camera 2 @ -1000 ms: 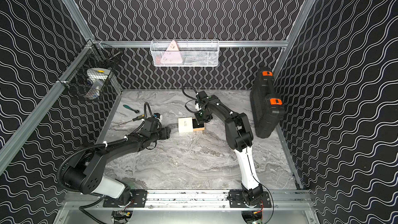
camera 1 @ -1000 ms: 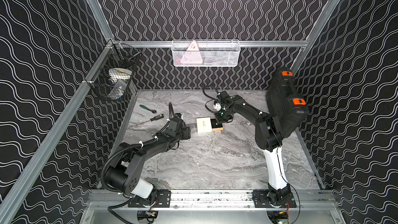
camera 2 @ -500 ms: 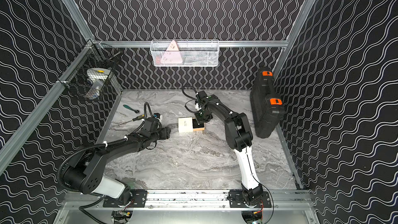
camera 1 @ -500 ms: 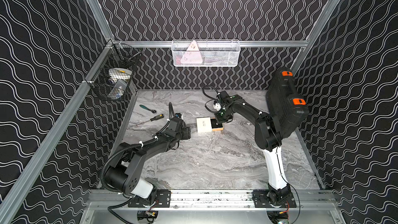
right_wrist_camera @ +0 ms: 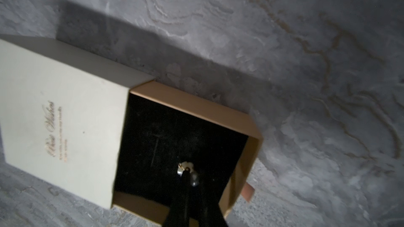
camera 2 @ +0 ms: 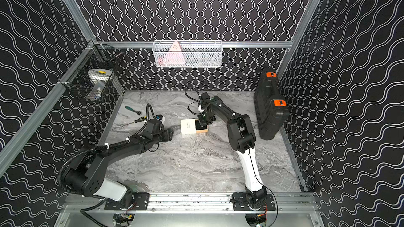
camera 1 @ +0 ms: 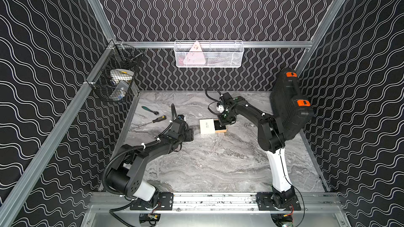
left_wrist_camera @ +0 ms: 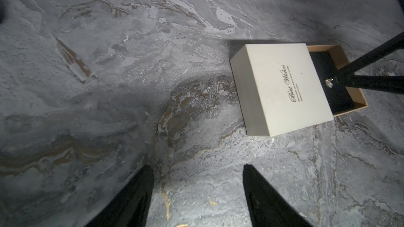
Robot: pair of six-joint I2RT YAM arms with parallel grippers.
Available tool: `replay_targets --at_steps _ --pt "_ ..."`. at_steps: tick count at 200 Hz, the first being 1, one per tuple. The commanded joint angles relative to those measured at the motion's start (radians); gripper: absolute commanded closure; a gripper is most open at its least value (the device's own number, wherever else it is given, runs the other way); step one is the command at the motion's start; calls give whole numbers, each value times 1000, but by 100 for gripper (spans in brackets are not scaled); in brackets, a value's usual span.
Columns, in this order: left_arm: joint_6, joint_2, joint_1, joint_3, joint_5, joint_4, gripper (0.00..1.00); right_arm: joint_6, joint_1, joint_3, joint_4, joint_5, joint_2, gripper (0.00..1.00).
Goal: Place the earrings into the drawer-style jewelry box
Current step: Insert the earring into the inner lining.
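The earring, a small pearl-and-gold piece, is pinched at the very tips of your right gripper, whose jaws are closed on it. It hangs over the black lining of the pulled-out tan tray. You cannot tell whether it touches the lining. That tray belongs to the drawer-style jewelry box, which lies flat on the marble table between the arms. Only this one earring shows.

Your left gripper stands open and empty, near the box but apart from it, so nothing steadies the box. It looks light. If your right fingers press on the tray or catch its wall, the whole box may slide or tip.

Let go too high and the earring may bounce out. Its hook may also snag a pad and lift away with the fingers. The black case stands well clear.
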Motion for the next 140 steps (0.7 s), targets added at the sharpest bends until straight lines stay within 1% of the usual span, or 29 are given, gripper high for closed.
replay_targets --at_steps 1,74,102,110,120,140 --pt "8 3 1 9 -6 7 30 -8 1 16 -31 -1 13 100" --pt "9 6 1 11 -2 7 30 -12 6 45 -55 15 38 100" --pt "9 5 2 10 -3 7 30 -10 5 47 -52 11 35 92" --pt "8 4 2 9 -3 7 30 -9 6 49 -52 8 32 89" --pt "8 5 1 10 -3 7 30 -10 6 53 -50 3 30 82" --pt "9 3 1 9 -3 7 30 -10 5 58 -44 4 21 76"
